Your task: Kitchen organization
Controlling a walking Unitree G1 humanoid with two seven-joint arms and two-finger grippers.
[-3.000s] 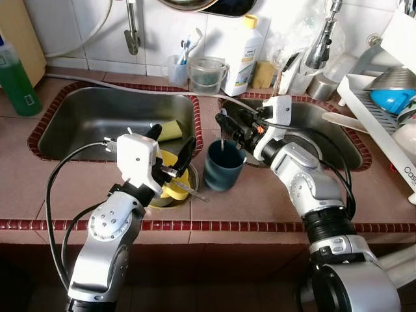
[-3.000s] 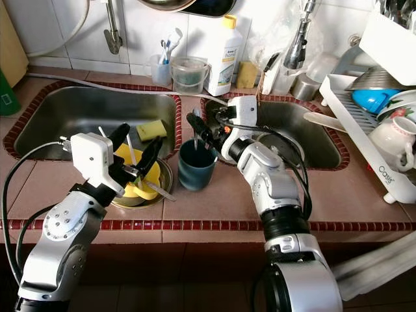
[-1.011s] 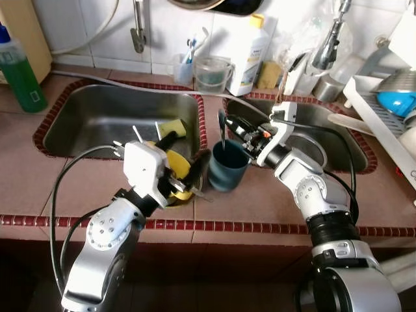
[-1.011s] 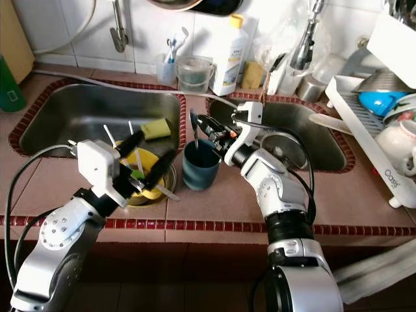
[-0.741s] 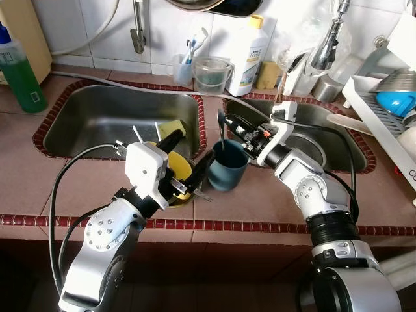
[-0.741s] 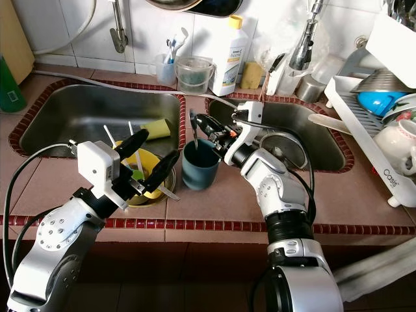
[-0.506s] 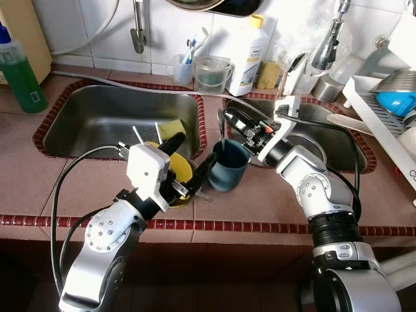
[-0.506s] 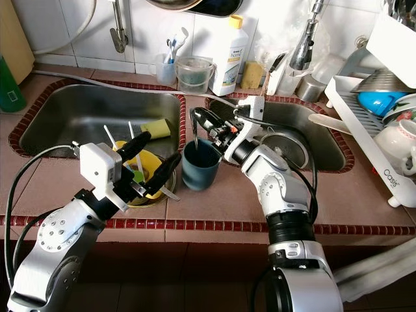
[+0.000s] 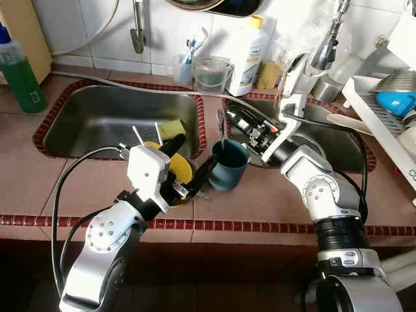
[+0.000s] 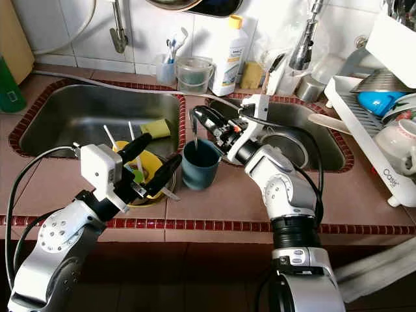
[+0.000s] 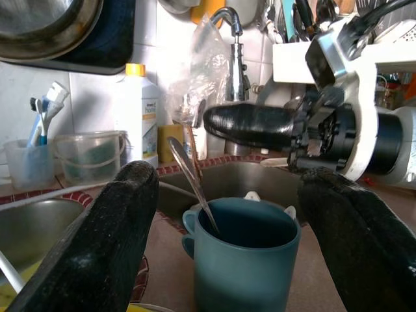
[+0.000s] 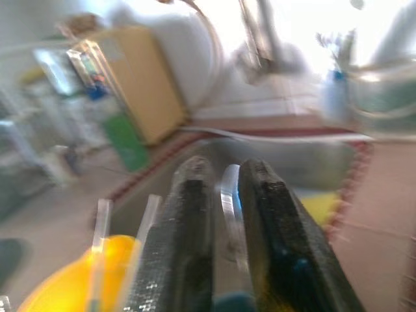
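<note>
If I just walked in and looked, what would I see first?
Probably the right hand just short of a spoon that dips into the blue mug on the counter between the two sinks. Beside the mug, the left hand hangs open over a yellow bowl with utensils sticking out.

A home kitchen: double steel sink (image 9: 104, 117), tiled counter (image 9: 273, 195), faucet (image 9: 323, 45), dish rack (image 9: 383, 123).
</note>
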